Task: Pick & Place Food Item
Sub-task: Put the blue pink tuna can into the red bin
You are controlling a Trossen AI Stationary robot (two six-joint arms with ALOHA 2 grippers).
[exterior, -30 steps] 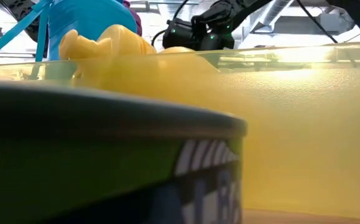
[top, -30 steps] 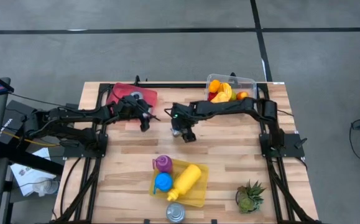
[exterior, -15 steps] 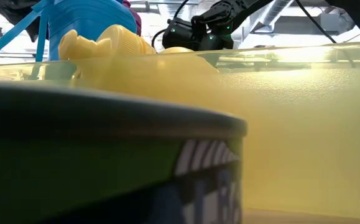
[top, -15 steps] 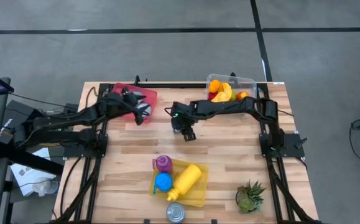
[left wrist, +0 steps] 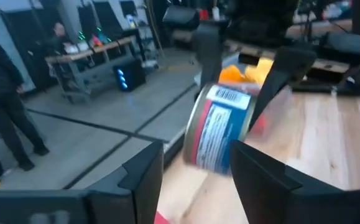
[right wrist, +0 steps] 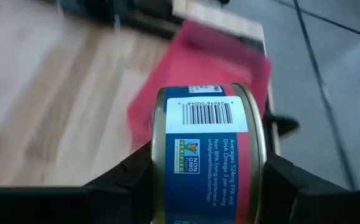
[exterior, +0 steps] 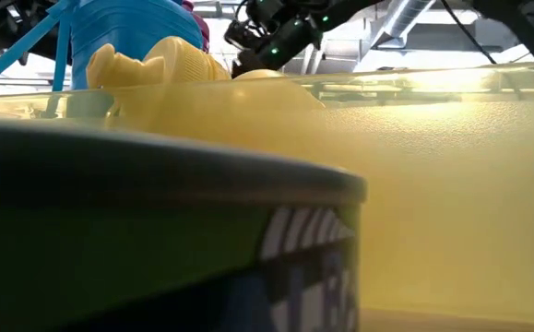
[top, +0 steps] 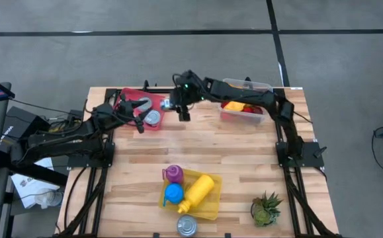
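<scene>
The food can [right wrist: 207, 155], with a blue and red label and a barcode, sits clamped between the 2 fingers of the right pincer [right wrist: 207, 180]. In the high view the right pincer [top: 178, 106] holds the can [top: 169, 104] in the air at the far side of the table [top: 244, 152], just beside the red tray's [top: 128, 99] right edge. The left wrist view catches the same can [left wrist: 220, 134], tilted, with a dark finger on either side.

The left pincer [top: 138, 119] is over the red tray, near a round grey lid-like object [top: 153, 118] lying in it; its fingers [left wrist: 143, 180] stand apart with nothing between them.

Behind the right arm is a clear bin [top: 244, 106] holding red and yellow food items. At the near side of the table lies a yellow tray [top: 211, 198] with a yellow bottle [top: 199, 190], a blue item [top: 172, 193] and a purple item [top: 172, 174]. A second can [top: 186, 226] stands at the near edge, and a small potted plant [top: 266, 209] is to its right.

A person in dark clothes [left wrist: 5, 106] stands in the room beyond.
</scene>
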